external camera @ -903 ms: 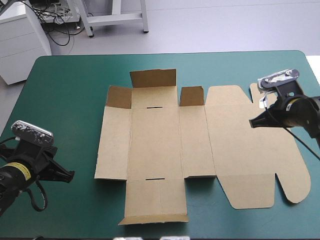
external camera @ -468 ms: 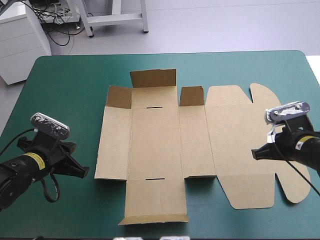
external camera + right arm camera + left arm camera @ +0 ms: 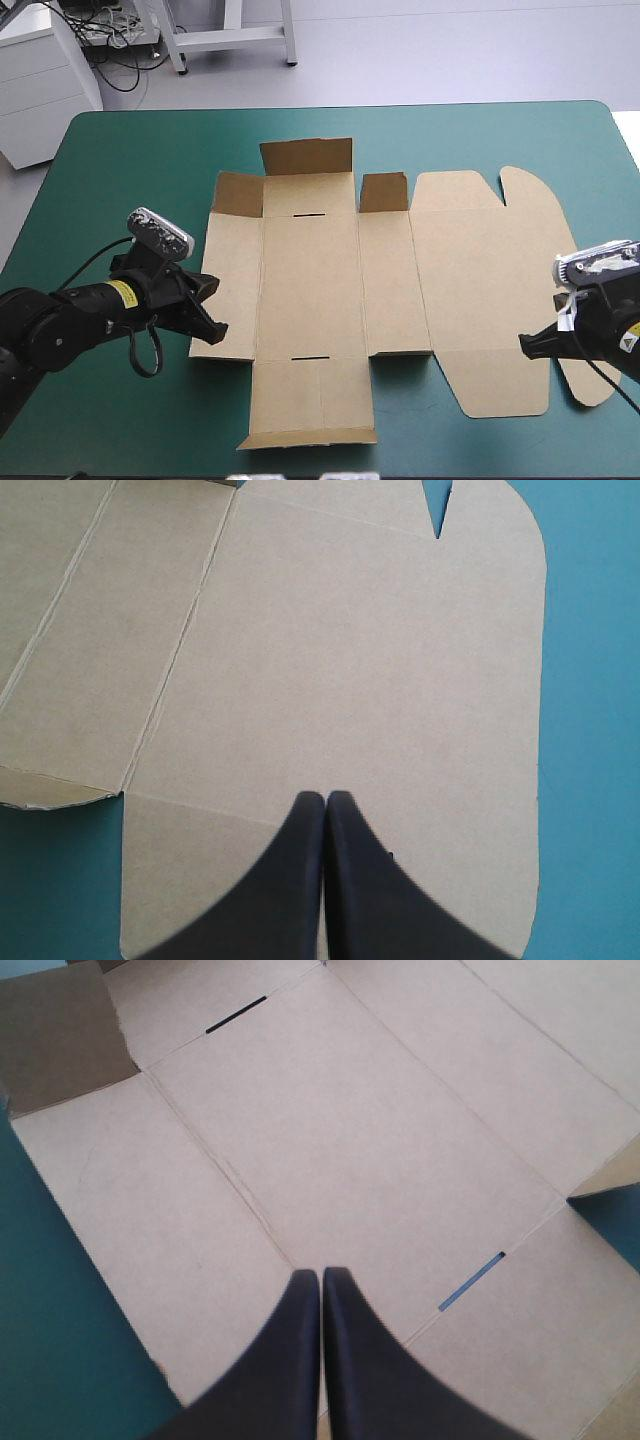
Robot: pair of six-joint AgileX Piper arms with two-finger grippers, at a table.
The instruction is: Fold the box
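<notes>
Lying spread out on the teal-green table cover (image 3: pixel 130 170), the brown cardboard box (image 3: pixel 330 280) stretches between the two end effectors. Its broad panels lie flat and three small flaps (image 3: pixel 305 158) along its far edge are tilted up. The left gripper (image 3: pixel 220 328) is closed with nothing in it, its two black fingers (image 3: pixel 290 1360) meeting in one pointed arch. Its tip is over the near corner of the box's outer side panel. From the left wrist, the crease between that panel and the centre panel runs straight up to the tip. One narrow dark slot (image 3: pixel 470 1282) lies just ahead and to one side of the tip, and a second slot lies well ahead of it. The right gripper (image 3: pixel 524 343) is likewise closed and empty. Its tip is over the near part of the wide end panel, right where a crease sets off the near flap. The rounded tab of that panel lies beside the right gripper, and bare cover shows beyond it. Neither tip touches the board.
</notes>
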